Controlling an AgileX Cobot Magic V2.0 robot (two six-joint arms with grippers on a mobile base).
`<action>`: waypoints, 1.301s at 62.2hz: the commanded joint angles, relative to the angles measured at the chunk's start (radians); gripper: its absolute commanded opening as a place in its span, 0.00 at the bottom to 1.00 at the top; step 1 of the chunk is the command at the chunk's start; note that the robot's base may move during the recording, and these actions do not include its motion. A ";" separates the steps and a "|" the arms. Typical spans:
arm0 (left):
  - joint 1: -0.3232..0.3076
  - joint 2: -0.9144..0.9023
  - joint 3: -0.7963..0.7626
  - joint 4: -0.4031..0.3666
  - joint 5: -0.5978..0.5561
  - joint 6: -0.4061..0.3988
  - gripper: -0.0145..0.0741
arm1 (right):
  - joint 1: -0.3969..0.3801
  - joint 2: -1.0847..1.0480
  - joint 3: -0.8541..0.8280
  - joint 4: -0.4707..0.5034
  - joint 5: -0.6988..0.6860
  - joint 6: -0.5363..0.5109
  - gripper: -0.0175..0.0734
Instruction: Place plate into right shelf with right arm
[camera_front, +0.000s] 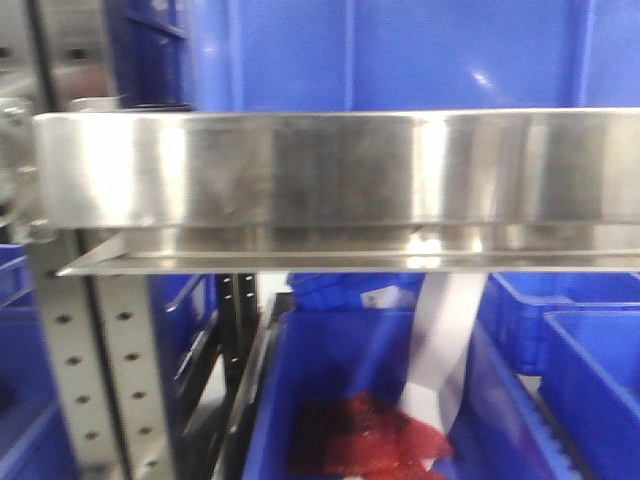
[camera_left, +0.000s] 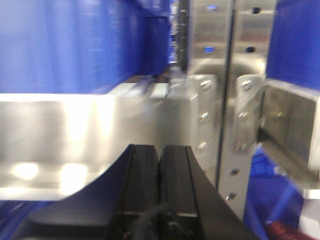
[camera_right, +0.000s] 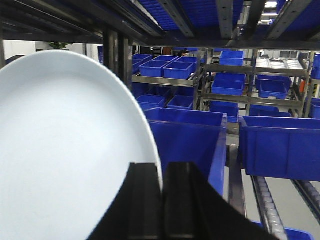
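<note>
At the bottom centre of the right wrist view, the right gripper (camera_right: 162, 200) has its black fingers pinched onto the rim of the plate (camera_right: 65, 150). The plate fills the left of the frame, tilted, its left and lower parts cut off. Beyond it, blue bins (camera_right: 185, 135) stand on racks. The left gripper (camera_left: 160, 192) has its pads pressed together on nothing (that view is blurred). In the front view a steel rail of the right shelf (camera_front: 330, 165) crosses the frame, also smeared.
</note>
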 joint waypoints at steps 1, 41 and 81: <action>0.001 -0.011 0.008 -0.002 -0.090 -0.002 0.11 | 0.000 0.013 -0.031 -0.016 -0.084 -0.006 0.25; 0.001 -0.011 0.008 -0.002 -0.090 -0.002 0.11 | 0.000 0.013 -0.031 -0.016 -0.084 -0.006 0.25; 0.001 -0.011 0.008 -0.002 -0.090 -0.002 0.11 | 0.022 0.389 -0.510 0.047 0.069 -0.033 0.25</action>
